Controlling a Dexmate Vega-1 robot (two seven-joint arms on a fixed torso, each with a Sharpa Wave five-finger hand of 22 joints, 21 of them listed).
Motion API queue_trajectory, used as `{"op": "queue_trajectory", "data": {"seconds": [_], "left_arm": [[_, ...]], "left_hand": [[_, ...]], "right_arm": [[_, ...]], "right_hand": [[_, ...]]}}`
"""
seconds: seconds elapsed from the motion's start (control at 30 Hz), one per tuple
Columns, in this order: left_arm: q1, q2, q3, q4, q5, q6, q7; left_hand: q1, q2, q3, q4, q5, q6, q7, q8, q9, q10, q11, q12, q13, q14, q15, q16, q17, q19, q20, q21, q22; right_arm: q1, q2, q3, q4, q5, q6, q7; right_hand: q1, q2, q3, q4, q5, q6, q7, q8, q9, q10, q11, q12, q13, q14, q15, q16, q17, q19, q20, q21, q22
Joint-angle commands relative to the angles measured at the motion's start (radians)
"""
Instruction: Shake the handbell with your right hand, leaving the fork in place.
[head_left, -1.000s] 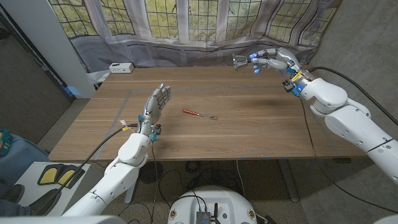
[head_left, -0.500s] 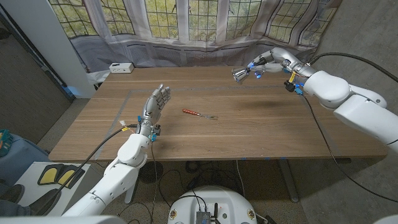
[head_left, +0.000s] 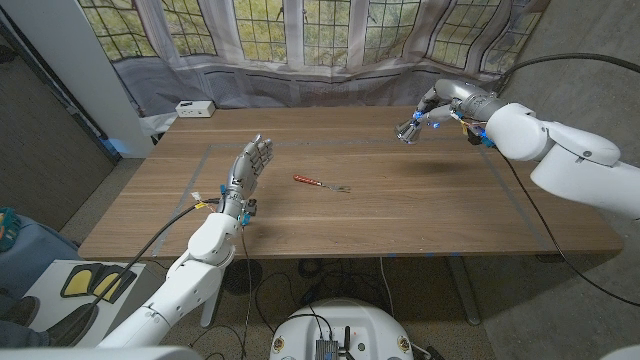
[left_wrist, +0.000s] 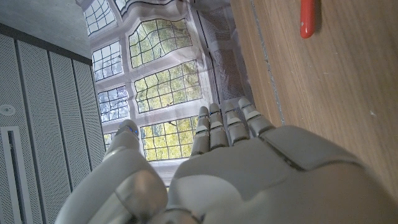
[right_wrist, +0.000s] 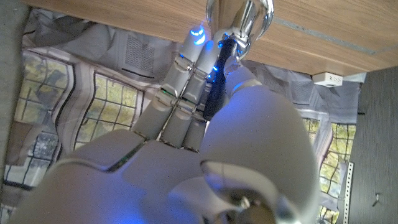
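Your right hand (head_left: 437, 102) held the handbell (head_left: 409, 129) above the table's (head_left: 400, 215) far right; the fork (head_left: 321, 183) lay mid-table, beside your left hand (head_left: 250, 166).

Both arms are glossy white, built of rounded shells that bulge at the joints. The left hand (head_left: 251, 163) is pale grey with segmented fingers (left_wrist: 219, 127) and a smooth plated back. A black cable (head_left: 160, 238) runs along the left forearm, with small yellow and blue tags at the wrist. The right hand (head_left: 438, 103) is grey too, its fingertips (right_wrist: 197, 34) glowing blue. A black cable (head_left: 520, 62) loops from the right arm, with yellow and blue tags at that wrist.
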Motion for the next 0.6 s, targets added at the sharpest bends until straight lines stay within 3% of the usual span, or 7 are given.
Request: {"op": "queue_trajectory", "data": {"seconds": [0.03,0.2,0.23,0.37,0.47,0.6], "left_arm": [[-0.018,-0.007,0.005,0.021,-0.006,-0.003,-0.009],[-0.022,-0.008,0.006,0.027,-0.008,-0.006,-0.014],[-0.023,-0.010,0.006,0.031,-0.011,-0.009,-0.016],[-0.021,-0.013,0.005,0.036,-0.014,-0.015,-0.016],[-0.019,-0.015,0.005,0.039,-0.016,-0.020,-0.018],[-0.018,-0.016,0.006,0.041,-0.020,-0.022,-0.023]], "left_hand": [[0.012,-0.002,0.006,0.000,-0.003,0.006,0.000,0.007,0.002,0.009,0.002,0.003,0.002,0.008,-0.002,0.003,0.002,0.003,-0.004,0.003,0.003],[0.012,-0.002,0.006,0.000,-0.003,0.006,-0.001,0.007,0.001,0.009,-0.001,0.003,0.002,0.009,-0.001,0.003,0.002,0.003,-0.003,0.003,0.003],[0.012,-0.002,0.006,0.000,-0.003,0.006,0.000,0.007,0.001,0.009,-0.003,0.003,0.002,0.009,-0.002,0.003,0.002,0.003,-0.004,0.003,0.003],[0.012,-0.002,0.006,0.001,-0.003,0.006,0.001,0.007,0.001,0.009,0.001,0.003,0.002,0.009,-0.002,0.003,0.002,0.003,-0.004,0.003,0.003],[0.012,-0.002,0.006,0.001,-0.003,0.006,0.001,0.007,0.001,0.009,-0.001,0.003,0.002,0.008,-0.002,0.003,0.002,0.003,-0.004,0.003,0.003],[0.011,-0.003,0.006,0.001,-0.003,0.006,0.000,0.007,0.001,0.010,0.001,0.003,0.002,0.008,-0.001,0.003,0.002,0.003,-0.004,0.003,0.003]], "right_arm": [[0.153,-0.010,-0.238,-0.023,-0.606,-0.186,0.307],[0.184,0.018,-0.266,0.006,-0.879,-0.150,0.548],[0.199,0.025,-0.280,0.019,-0.976,-0.123,0.634],[0.198,0.094,-0.275,0.068,-1.266,-0.032,0.843],[0.169,0.150,-0.250,0.100,-1.456,0.041,0.920],[0.130,0.209,-0.195,0.120,-1.577,0.132,0.964]], "right_hand": [[-0.011,0.006,0.000,0.006,0.006,0.010,-0.010,0.000,0.001,0.033,0.014,-0.002,0.114,-0.010,-0.012,-0.005,0.006,-0.010,-0.004,0.010,0.001],[-0.013,0.006,-0.001,0.007,0.006,0.011,-0.013,-0.001,-0.001,0.035,0.012,-0.005,0.113,-0.008,-0.019,-0.007,0.007,-0.010,-0.006,0.015,0.001],[-0.013,0.005,-0.001,0.006,0.007,0.012,-0.013,0.000,-0.001,0.037,0.018,-0.005,0.112,-0.006,-0.021,-0.007,0.008,-0.010,-0.007,0.017,0.001],[-0.015,0.005,-0.002,0.006,0.007,0.011,-0.019,-0.001,-0.002,0.038,0.013,-0.007,0.111,-0.004,-0.024,-0.010,0.008,-0.014,-0.010,0.020,0.000],[-0.019,0.003,-0.003,0.008,0.007,0.013,-0.024,-0.001,-0.003,0.038,0.001,-0.009,0.112,-0.002,-0.024,-0.013,0.008,-0.016,-0.013,0.024,0.000],[-0.021,0.002,-0.003,0.008,0.007,0.016,-0.031,-0.001,-0.004,0.042,0.001,-0.010,0.110,0.003,-0.027,-0.014,0.008,-0.016,-0.018,0.027,0.000]]}}
